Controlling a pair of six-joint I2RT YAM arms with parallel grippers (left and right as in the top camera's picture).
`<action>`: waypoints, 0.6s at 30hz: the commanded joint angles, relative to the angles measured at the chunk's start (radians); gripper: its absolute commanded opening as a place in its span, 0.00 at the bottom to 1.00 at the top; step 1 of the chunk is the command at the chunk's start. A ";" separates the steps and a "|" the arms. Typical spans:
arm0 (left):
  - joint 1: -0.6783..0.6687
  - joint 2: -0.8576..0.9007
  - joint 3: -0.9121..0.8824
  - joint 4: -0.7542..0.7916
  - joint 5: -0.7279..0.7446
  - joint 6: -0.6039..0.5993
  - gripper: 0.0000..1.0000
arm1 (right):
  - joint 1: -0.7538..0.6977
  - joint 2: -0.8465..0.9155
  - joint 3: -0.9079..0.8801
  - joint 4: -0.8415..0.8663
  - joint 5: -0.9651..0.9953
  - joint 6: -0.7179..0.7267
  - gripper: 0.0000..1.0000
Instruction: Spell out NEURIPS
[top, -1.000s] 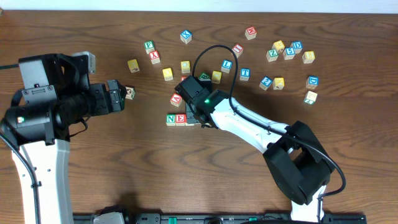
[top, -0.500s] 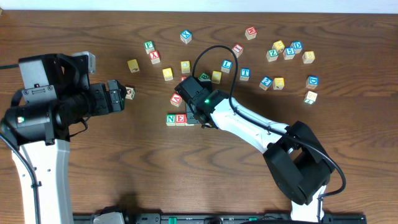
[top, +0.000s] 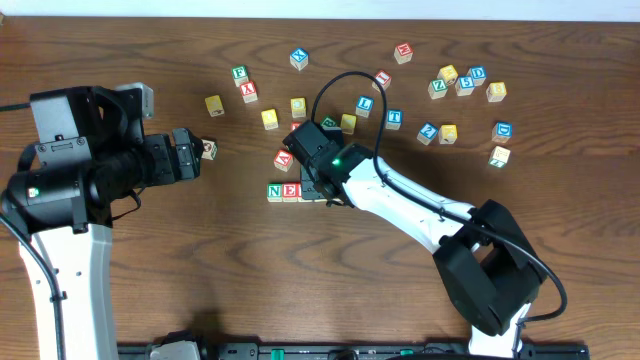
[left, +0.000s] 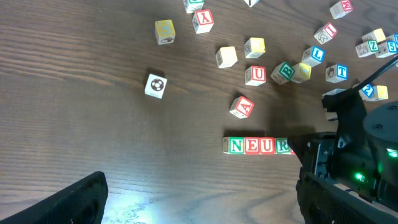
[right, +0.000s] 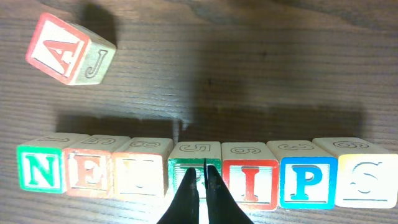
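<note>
Your right arm is on the move! Its big black elbow now sits lower and further right than a second ago. The wrist housing above the NEURIPS row has nudged right, its green light with it.

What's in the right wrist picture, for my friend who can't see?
Seven letter cubes in a row spell NEURIPS, with the shut right gripper in front of the R. A tilted A cube sits apart, upper left.
</note>
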 joint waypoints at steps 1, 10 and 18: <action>0.004 -0.004 0.016 -0.002 0.007 0.010 0.95 | 0.020 -0.029 -0.001 -0.003 0.005 0.013 0.01; 0.004 -0.004 0.016 -0.002 0.007 0.010 0.95 | 0.021 -0.029 -0.001 0.050 0.025 -0.015 0.01; 0.004 -0.004 0.016 -0.002 0.007 0.010 0.95 | 0.021 -0.028 -0.001 0.061 0.048 -0.021 0.01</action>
